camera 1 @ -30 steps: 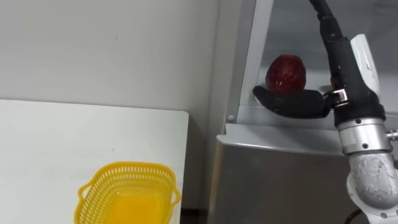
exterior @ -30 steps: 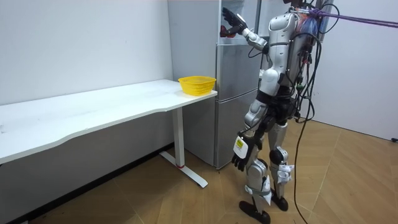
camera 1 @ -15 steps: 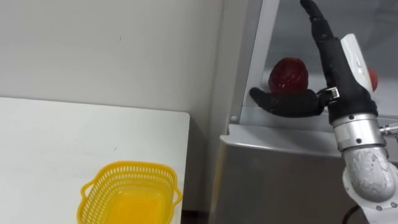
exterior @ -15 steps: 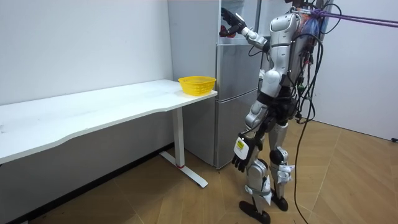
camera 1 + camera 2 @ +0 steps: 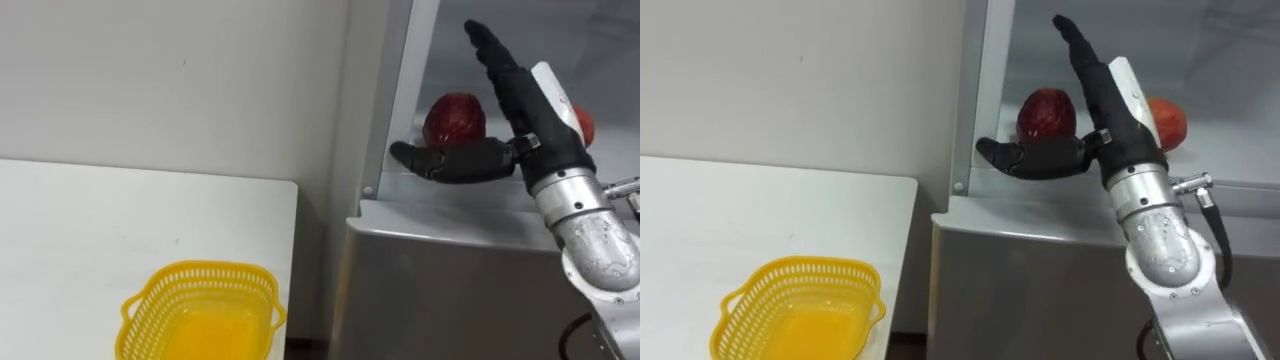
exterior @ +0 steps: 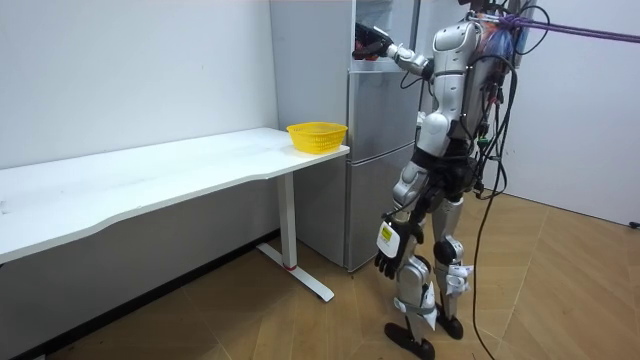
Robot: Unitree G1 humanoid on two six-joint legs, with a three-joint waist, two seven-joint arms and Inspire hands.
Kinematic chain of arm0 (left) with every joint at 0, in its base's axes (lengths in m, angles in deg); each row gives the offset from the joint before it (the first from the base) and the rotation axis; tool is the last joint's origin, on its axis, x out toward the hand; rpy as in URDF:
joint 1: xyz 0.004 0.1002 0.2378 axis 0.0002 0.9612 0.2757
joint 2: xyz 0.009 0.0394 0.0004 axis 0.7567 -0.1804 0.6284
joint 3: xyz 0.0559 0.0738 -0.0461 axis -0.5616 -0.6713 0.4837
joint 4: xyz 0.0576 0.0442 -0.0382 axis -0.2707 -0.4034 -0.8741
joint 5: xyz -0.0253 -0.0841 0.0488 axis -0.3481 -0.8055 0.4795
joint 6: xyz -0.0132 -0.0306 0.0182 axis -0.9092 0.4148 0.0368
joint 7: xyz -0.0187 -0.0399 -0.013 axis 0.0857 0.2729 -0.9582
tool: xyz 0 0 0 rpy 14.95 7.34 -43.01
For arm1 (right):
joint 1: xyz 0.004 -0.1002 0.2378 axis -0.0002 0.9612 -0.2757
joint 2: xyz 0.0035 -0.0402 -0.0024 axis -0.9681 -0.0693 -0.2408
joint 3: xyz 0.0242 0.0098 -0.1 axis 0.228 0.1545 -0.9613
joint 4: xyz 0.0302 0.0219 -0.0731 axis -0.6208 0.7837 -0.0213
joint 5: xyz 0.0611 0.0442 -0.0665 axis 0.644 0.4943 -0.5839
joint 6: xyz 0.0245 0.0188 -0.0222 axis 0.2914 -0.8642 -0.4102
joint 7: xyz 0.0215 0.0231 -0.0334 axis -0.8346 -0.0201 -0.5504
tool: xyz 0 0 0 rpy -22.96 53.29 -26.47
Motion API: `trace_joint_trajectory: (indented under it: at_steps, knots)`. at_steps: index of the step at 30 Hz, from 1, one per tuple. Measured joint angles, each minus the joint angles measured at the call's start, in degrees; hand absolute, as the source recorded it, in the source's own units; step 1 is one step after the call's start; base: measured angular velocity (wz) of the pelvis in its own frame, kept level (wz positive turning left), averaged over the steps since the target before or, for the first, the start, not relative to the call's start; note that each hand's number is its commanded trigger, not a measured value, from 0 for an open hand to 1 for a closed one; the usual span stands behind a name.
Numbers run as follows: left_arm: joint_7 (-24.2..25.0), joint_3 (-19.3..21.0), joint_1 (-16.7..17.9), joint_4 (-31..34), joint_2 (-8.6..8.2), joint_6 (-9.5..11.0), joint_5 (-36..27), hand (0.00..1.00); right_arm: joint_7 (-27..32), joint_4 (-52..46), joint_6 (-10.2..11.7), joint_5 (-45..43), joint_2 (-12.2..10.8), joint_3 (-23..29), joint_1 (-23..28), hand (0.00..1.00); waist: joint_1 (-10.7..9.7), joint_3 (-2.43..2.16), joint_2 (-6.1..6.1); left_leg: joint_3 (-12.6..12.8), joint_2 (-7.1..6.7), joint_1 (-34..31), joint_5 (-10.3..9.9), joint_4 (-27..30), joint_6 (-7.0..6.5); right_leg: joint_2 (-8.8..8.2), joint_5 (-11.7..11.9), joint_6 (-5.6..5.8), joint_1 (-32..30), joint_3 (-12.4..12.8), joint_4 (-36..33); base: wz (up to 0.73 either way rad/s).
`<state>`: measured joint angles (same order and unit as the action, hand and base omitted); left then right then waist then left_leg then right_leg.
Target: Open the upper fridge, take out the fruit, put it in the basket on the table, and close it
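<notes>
The white surface is on the left, and its right edge stops a little way from the fridge, with a thin gap between them. A yellow basket sits on the surface near that right edge, and you can see right down to its yellow bottom. The top part of the fridge is open. A dark red fruit sits on the shelf inside, close to the front edge and near the left side wall. The right robot hand is up at the fruit. It is open, with its fingers straight and pointing up just to the right of the fruit, and its thumb sticking out to the left, low in front of the fruit. So the fruit sits in the corner between thumb and fingers. I cannot tell if the hand touches it. There is open room above the fruit. A red-orange fruit sits further right, behind the hand. In the room view the robot stands in front of the fridge, and the left robot hand hangs down by its leg.
</notes>
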<state>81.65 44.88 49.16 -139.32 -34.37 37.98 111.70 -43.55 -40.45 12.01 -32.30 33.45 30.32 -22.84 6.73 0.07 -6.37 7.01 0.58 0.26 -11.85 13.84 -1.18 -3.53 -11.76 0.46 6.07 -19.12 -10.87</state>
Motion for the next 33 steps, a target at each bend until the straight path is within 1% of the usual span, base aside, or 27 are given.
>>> trace_joint_trajectory:
  at_steps: [2,4,7,8,9,10,13,17,20,22,23,24,25,26,27,28,33]
  knots:
    - [0.00,-0.14,0.16,0.64,0.00,-0.35,-0.01,0.00,-1.20,1.62,-0.46,2.92,0.14,-0.13,-0.88,0.00,-0.05,0.01,0.01,-0.23,-0.02,-0.04,0.00,0.14,0.00,-0.24,0.01,-0.02,0.05,0.04,-0.05,0.05]
    - [0.05,-0.14,0.04,1.16,0.03,-0.93,0.00,0.00,-2.70,3.22,-1.75,5.29,0.23,-0.13,-1.88,0.00,-0.11,0.01,0.07,-0.99,-0.04,-0.66,-0.03,0.95,-0.02,-0.20,0.04,-0.07,0.00,-0.07,-0.09,0.10]
    - [0.40,-0.14,0.01,1.69,0.04,-1.74,-0.04,0.00,-3.73,3.97,-2.82,7.20,0.30,-0.20,-2.61,0.00,-0.07,-0.02,0.28,-1.07,0.00,-0.75,-0.03,0.98,-0.02,-0.19,0.09,-0.15,-0.10,-0.09,-0.22,0.04]
    - [0.61,-0.12,0.01,1.77,0.08,-1.88,-0.04,0.00,-3.95,4.06,-2.84,7.72,0.35,-0.20,-2.61,0.00,-0.07,-0.02,0.32,-1.08,0.00,-0.81,-0.03,0.91,-0.02,-0.22,0.09,-0.15,-0.13,-0.13,-0.36,0.00]
    - [0.82,-0.12,-0.04,1.96,0.10,-2.13,-0.05,0.00,-4.56,4.20,-3.02,9.19,0.77,-0.22,-2.62,0.00,-0.11,-0.05,0.39,-1.15,0.01,-0.90,-0.03,0.90,-0.02,-0.29,0.08,-0.13,-0.27,-0.29,-0.75,0.04]
    - [0.93,-0.12,-0.06,2.20,0.12,-2.20,-0.06,0.00,-5.27,4.20,-3.72,10.81,1.39,-0.29,-2.77,0.00,-0.13,-0.07,0.38,-1.20,-0.01,-1.05,-0.02,0.95,-0.04,-0.34,0.07,-0.13,-0.33,-0.70,-0.82,0.04]
    - [0.93,-0.11,-0.14,2.91,0.22,-2.41,-0.10,0.00,-6.64,4.20,-4.76,12.93,2.45,-0.66,-3.35,0.00,-0.21,-0.13,0.30,-1.19,-0.03,-1.50,0.07,1.11,-0.18,-0.37,0.08,-0.13,-0.57,-1.09,-0.87,0.04]
    - [0.90,-0.04,-0.54,3.17,0.42,-2.87,-0.14,0.00,-8.10,4.22,-5.31,14.66,2.64,-0.66,-3.55,0.00,-0.13,-0.18,0.23,-1.17,-0.03,-1.58,0.10,1.12,-0.20,-0.36,0.08,-0.13,-0.64,-1.14,-0.87,0.00]
    - [0.92,-0.01,-0.85,3.15,0.45,-3.02,-0.13,0.00,-9.32,6.77,-5.52,16.32,2.64,-0.69,-5.07,0.00,-0.11,-0.22,0.16,-0.92,-0.04,-1.57,0.12,1.11,-0.21,-0.34,0.08,-0.13,-0.62,-1.22,-0.86,0.00]
    - [0.91,0.01,-0.91,3.15,0.45,-3.20,-0.11,0.00,-10.23,8.92,-6.14,17.20,2.66,-0.69,-6.52,0.00,-0.06,-0.29,0.07,-0.88,-0.03,-1.51,0.13,1.12,-0.21,-0.34,0.08,-0.13,-0.57,-1.26,-0.86,0.00]
    - [0.90,0.01,-0.92,3.15,0.45,-3.30,-0.11,0.00,-10.49,9.13,-6.18,17.23,2.67,-0.69,-6.69,0.21,-0.06,-0.31,0.03,-0.88,-0.03,-1.50,0.13,1.12,-0.21,-0.34,0.08,-0.13,-0.56,-1.27,-0.85,0.00]
    - [0.89,0.01,-0.92,3.15,0.45,-3.38,-0.11,0.00,-10.80,9.53,-6.19,17.55,2.67,-0.69,-6.85,0.49,-0.05,-0.35,-0.02,-0.88,-0.03,-1.47,0.13,1.14,-0.21,-0.34,0.08,-0.13,-0.53,-1.29,-0.85,0.00]
    - [0.88,0.01,-0.93,3.15,0.45,-3.46,-0.11,0.00,-11.14,10.36,-6.21,18.03,2.67,-0.71,-7.21,0.66,-0.02,-0.36,-0.04,-0.88,-0.03,-1.46,0.13,1.26,-0.21,-0.33,0.08,-0.13,-0.51,-1.30,-0.85,0.00]
    - [0.85,0.02,-0.93,3.15,0.45,-3.51,-0.11,0.00,-11.33,10.63,-6.28,18.07,2.67,-0.73,-7.44,0.91,-0.02,-0.36,-0.04,-0.88,-0.03,-1.45,0.13,1.35,-0.21,-0.32,0.08,-0.13,-0.51,-1.30,-0.85,0.00]
    - [0.73,0.02,-0.94,3.15,0.45,-3.65,-0.11,0.00,-11.60,10.85,-6.53,18.07,2.67,-0.73,-7.70,0.98,-0.02,-0.36,-0.04,-0.88,-0.03,-1.45,0.13,1.45,-0.21,-0.27,0.08,-0.13,-0.51,-1.29,-0.84,0.00]
    - [0.61,0.02,-0.98,3.15,0.46,-3.74,-0.13,0.00,-11.66,10.97,-6.53,18.08,2.67,-0.73,-7.71,1.00,-0.01,-0.35,-0.04,-0.89,-0.01,-1.52,0.13,1.44,-0.21,-0.23,0.08,-0.13,-0.50,-1.29,-0.84,0.00]
    - [0.60,0.03,-1.06,3.15,0.48,-3.74,-0.13,0.00,-13.62,11.18,-6.58,18.21,2.79,-0.81,-7.69,1.00,-0.22,-0.32,0.00,-0.88,0.09,-1.58,0.12,1.40,-0.21,-0.21,0.14,-0.21,-0.48,-1.27,-0.87,-0.01]
